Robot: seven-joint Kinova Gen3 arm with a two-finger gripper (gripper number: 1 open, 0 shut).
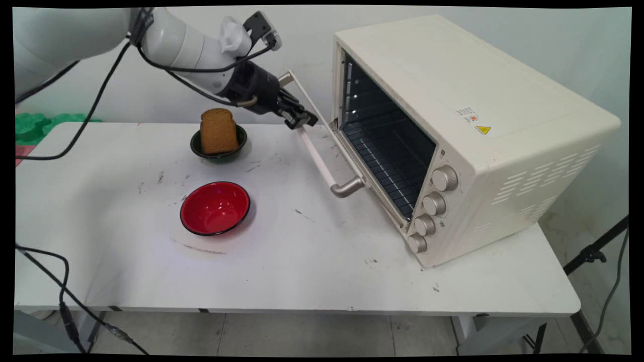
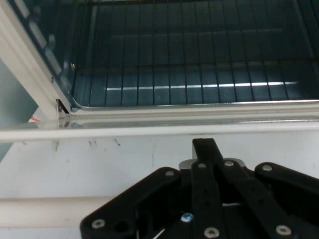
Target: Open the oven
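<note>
In the main view the gripper [image 1: 301,119] is at the handle bar [image 1: 322,163] of the oven door [image 1: 338,146], near the bar's far end. The door hangs partly open, tilted down toward the table [image 1: 302,261]. The cream toaster oven [image 1: 468,136] stands on the right part of the table, with four knobs [image 1: 432,211] in a column on its front. From this side I cannot tell whether the two fingers are apart or together, or whether they clamp the bar.

The hand view does not settle it either: only one black finger [image 2: 209,154] rises clearly above the linkage, lying just over the white door frame. What this view adds is the inside of the oven: a wire rack [image 2: 199,74] with light stripes reflected on it, seen through the open oven mouth.

Only the main view shows the rest. A slice of brown bread [image 1: 219,131] stands upright in a dark green bowl [image 1: 219,151], to the left of the gripper. A red bowl [image 1: 215,208] sits nearer the camera, well apart from the oven. Something green [image 1: 35,125] lies at the table's far left.
</note>
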